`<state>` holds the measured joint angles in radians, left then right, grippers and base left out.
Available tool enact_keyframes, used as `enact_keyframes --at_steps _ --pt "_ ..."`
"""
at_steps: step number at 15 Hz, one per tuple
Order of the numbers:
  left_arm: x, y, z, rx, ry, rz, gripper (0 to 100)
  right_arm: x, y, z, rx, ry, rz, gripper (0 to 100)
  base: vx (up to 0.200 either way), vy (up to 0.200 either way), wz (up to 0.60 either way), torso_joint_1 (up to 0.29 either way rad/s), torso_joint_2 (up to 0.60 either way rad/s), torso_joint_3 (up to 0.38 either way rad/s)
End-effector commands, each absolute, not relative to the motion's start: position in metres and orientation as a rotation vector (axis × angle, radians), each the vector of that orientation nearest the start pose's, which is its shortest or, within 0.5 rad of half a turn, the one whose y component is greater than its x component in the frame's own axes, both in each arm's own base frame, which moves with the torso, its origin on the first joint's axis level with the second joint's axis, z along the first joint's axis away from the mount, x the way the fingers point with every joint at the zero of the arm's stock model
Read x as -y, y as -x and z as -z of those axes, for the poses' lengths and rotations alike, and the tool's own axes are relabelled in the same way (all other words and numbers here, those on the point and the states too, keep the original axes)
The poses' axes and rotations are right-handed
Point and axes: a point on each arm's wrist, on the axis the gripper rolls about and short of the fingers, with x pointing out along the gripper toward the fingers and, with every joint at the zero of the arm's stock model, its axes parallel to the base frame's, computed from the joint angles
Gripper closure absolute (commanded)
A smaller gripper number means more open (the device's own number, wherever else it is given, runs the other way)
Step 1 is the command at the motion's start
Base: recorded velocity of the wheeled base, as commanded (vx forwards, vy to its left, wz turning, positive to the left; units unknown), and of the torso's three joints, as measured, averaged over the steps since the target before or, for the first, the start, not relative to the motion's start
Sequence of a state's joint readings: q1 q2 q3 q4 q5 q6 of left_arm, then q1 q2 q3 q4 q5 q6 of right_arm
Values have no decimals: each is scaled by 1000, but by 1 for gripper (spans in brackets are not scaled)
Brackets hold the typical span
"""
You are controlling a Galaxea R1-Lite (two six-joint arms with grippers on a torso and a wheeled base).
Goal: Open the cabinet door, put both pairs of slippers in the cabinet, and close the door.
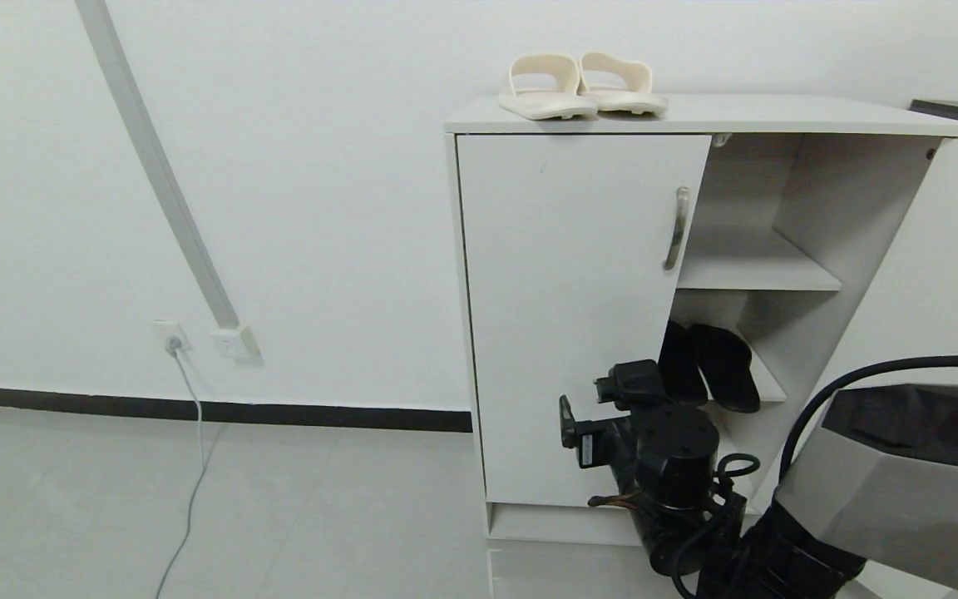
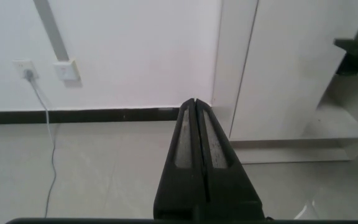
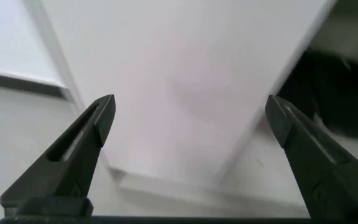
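The white cabinet [image 1: 778,112] stands against the wall with its left door [image 1: 570,316] shut and its right door [image 1: 945,266] swung wide open, so the shelves inside can be seen. The cream slippers [image 1: 583,86] sit side by side on top of the cabinet, above the shut door and near the front edge. The black slippers [image 1: 712,366] are inside on the lower shelf. They seem to be propped up rather than lying flat, though the edge of the shut door hides part of them. The upper shelf [image 1: 753,266] lies above them, level with the lower end of the metal handle [image 1: 677,229] on the shut door. The right tool [image 1: 599,403] is low in front of the shut door, near that door's free edge and just beside the black pair, with its fingers spread wide apart and nothing between them. In its wrist view the spread right tool [image 3: 190,102] faces the door panel, with the black slippers [image 3: 331,93] off to one side. The left tool [image 2: 194,106] has its fingers pressed together on nothing, above the tiled floor [image 2: 104,174] to the left of the cabinet. Beyond it are a wall socket [image 2: 66,70] and a grey cable [image 2: 48,137] hanging down to the floor.
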<state>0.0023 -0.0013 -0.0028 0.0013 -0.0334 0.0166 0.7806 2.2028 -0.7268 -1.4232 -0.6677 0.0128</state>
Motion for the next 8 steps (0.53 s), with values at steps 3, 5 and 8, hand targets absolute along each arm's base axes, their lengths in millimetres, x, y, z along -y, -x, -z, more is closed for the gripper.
enact_keyframes --at_steps 3,5,8 --pt "1 23 -76 0 -17 31 100 -240 -269 -65 -47 42 -140 0 0 0 0 0 0 0" --pt "1 23 -76 2 -15 31 100 -239 -269 -64 -49 47 -140 0 0 0 0 0 0 0" --pt "1 23 -76 2 -15 31 100 -239 -268 -62 -56 55 -141 0 0 0 0 0 0 0"
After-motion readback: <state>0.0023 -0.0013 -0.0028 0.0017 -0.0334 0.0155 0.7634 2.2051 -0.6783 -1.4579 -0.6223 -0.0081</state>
